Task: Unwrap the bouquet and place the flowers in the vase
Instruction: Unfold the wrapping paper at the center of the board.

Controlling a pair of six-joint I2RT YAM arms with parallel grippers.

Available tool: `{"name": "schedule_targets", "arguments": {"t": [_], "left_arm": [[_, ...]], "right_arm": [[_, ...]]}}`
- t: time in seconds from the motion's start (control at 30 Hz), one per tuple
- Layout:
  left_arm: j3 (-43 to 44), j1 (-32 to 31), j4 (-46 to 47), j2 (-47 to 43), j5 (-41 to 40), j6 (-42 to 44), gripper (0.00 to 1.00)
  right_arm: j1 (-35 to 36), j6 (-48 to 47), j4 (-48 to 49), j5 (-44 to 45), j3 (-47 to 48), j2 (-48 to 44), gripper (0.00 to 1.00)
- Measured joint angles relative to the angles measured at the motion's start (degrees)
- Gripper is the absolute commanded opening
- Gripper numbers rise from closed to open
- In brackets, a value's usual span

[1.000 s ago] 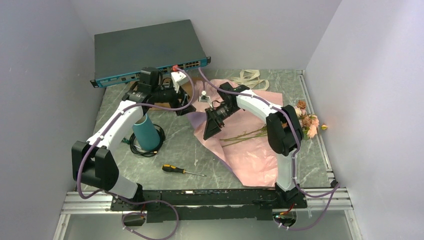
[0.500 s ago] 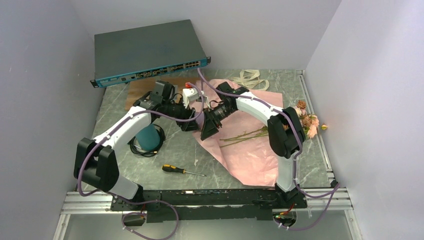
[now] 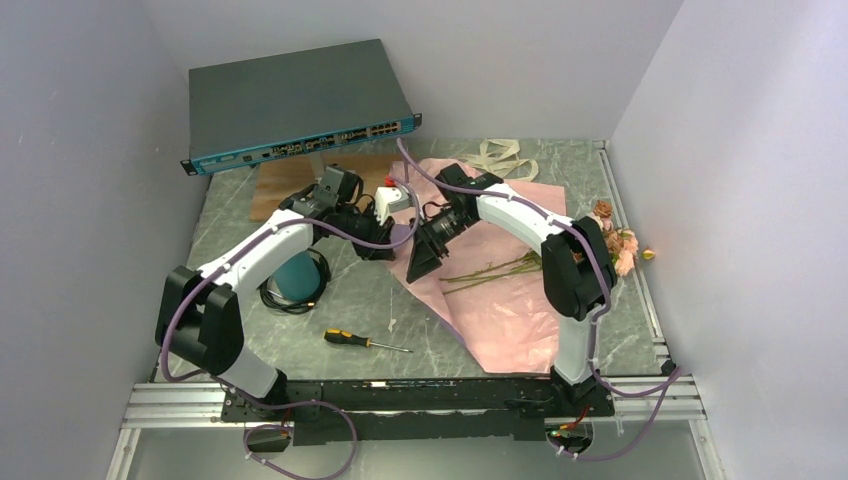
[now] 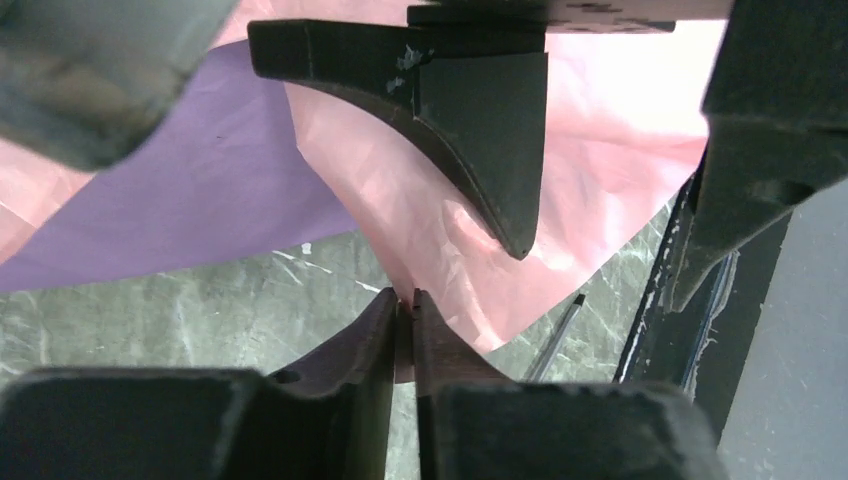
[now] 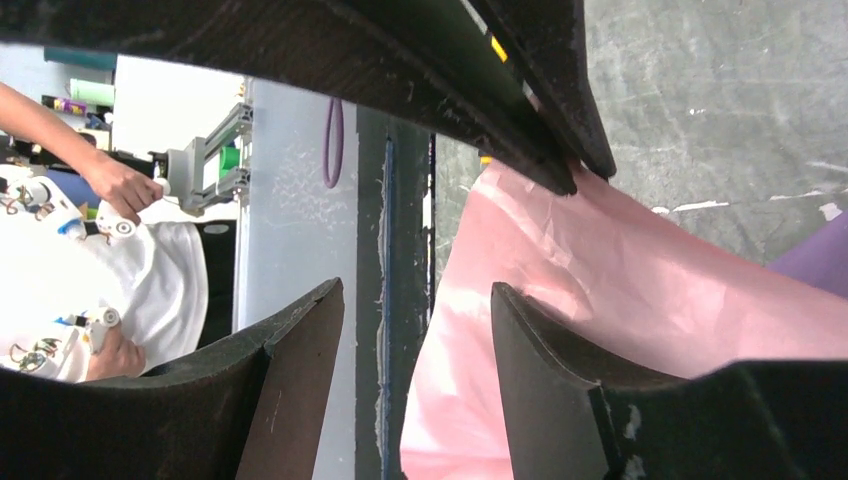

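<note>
Pink wrapping paper (image 3: 505, 305) lies spread open across the right half of the marbled table (image 3: 360, 300). The left gripper (image 4: 405, 298) has its fingers pressed together on the paper's left edge. Its wrist view shows a thin sliver of pink pinched right between the tips, with a purple sheet (image 4: 170, 220) showing off to the left. Just beside it, the right gripper (image 5: 415, 288) hangs over that same edge of the paper, fingers spread apart and nothing between them.

The flowers (image 3: 612, 242) are out of the wrap. Rose heads in pink, peach and rust sit at the right edge of the table, and thin green stems (image 3: 490, 268) trail left across the paper. The teal vase (image 3: 297, 272) is over on the left side, half hidden behind the left arm, with a black cable coil (image 3: 285, 298) at its foot.

Cream ribbon (image 3: 500, 155) lies loose at the far side, just beyond the paper. A screwdriver (image 3: 366, 341) rests on the near part of the table, and a network switch (image 3: 295, 100) sits at the far left.
</note>
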Motion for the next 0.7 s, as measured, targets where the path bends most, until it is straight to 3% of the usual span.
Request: {"name": "schedule_targets", "arguments": {"t": [0.13, 0.37, 0.6, 0.7], "left_arm": [[0.28, -0.11, -2.36, -0.7, -0.13, 1.49, 0.0], [0.31, -0.11, -11.28, -3.39, 0.07, 4.28, 0.0], [1.49, -0.35, -25.4, -6.73, 0.98, 14.21, 0.0], [1.79, -0.37, -31.82, -7.65, 1.05, 20.35, 0.14]], "right_arm": [[-0.04, -0.92, -1.95, 0.31, -0.22, -0.57, 0.59], [-3.67, -1.05, -2.56, 1.16, -0.24, -2.36, 0.53], [-4.17, 7.56, 8.02, 9.68, -5.81, -6.95, 0.46], [-2.27, 9.57, 10.25, 12.52, -5.09, -3.63, 0.46]]}}
